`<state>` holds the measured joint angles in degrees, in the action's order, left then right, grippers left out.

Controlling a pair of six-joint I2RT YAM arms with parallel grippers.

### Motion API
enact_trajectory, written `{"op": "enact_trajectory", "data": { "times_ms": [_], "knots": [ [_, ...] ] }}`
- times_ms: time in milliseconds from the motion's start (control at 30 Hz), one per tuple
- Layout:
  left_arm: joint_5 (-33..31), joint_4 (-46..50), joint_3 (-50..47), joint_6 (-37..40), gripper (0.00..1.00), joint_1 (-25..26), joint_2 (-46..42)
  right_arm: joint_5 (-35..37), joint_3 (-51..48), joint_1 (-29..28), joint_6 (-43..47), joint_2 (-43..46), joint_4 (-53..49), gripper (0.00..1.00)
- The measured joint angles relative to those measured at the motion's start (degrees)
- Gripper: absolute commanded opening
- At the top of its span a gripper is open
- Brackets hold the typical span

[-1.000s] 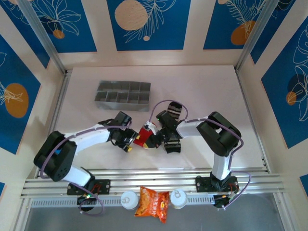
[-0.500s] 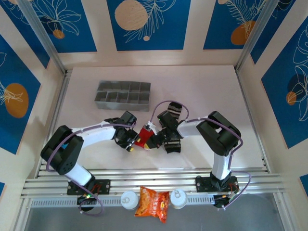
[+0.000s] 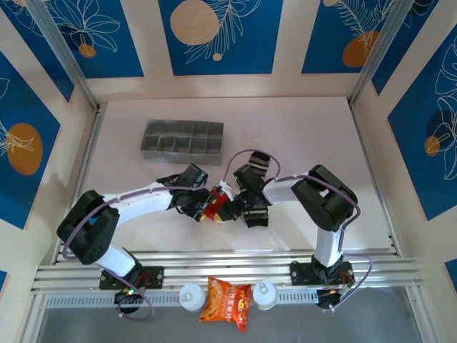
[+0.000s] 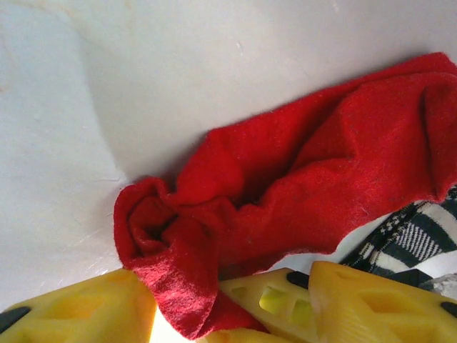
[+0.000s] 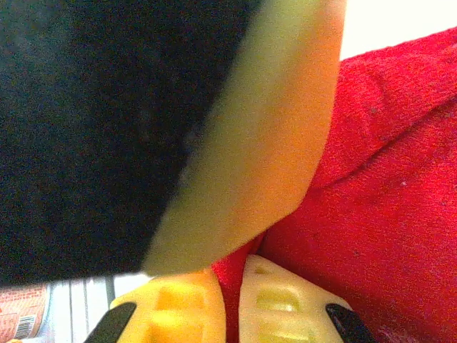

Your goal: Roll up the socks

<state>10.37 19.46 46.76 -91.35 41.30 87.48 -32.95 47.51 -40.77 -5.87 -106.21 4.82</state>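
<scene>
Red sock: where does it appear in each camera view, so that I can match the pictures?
Top external: the red sock is near the picture's centre, just left of the striped sock.
Left wrist: the red sock spreads from the centre to the right edge.
Right wrist: the red sock covers the right side.
Shared landmark: the striped sock, lower right in the left wrist view.

I operate from a distance in a robot test booth of the lab type, not a home. The left arm (image 3: pixel 136 196) and right arm (image 3: pixel 325 196) are bolted to aluminium rails (image 3: pixel 228 261) at the edge of a white table (image 3: pixel 300 128). Metal posts (image 3: pixel 61 53) frame blue printed wall panels (image 3: pixel 218 36).
</scene>
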Motion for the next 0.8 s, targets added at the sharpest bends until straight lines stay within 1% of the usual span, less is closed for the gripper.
{"op": "enact_trajectory", "data": {
  "times_ms": [200, 367, 500, 600, 767, 800],
  "knots": [
    [0.5, 0.7, 0.1, 0.0, 0.53, 0.0, 2.8, -0.3, 0.2, 0.3, 0.4, -0.2, -0.3, 0.00],
    [0.5, 1.5, 0.8, 0.2, 0.43, 0.1, 3.9, -0.3, 0.3, 0.4, 0.9, -0.2, -0.8, 0.00],
    [0.7, 3.0, 1.3, 0.2, 0.27, 0.1, 4.6, -0.3, 0.4, 0.4, 1.3, -0.2, -1.1, 0.00],
    [0.7, 3.5, 1.6, 0.3, 0.23, 0.1, 4.7, -0.3, 0.4, 0.4, 1.4, -0.2, -1.3, 0.00],
    [1.0, 4.0, 1.6, 0.2, 0.02, 0.1, 4.4, -0.2, 0.8, 0.4, 2.4, -0.2, -2.1, 0.00],
    [1.1, 4.2, 1.6, 0.0, 0.00, 0.1, 4.3, -0.1, 1.1, 0.4, 2.8, -0.2, -2.8, 0.02]
  ]
}}
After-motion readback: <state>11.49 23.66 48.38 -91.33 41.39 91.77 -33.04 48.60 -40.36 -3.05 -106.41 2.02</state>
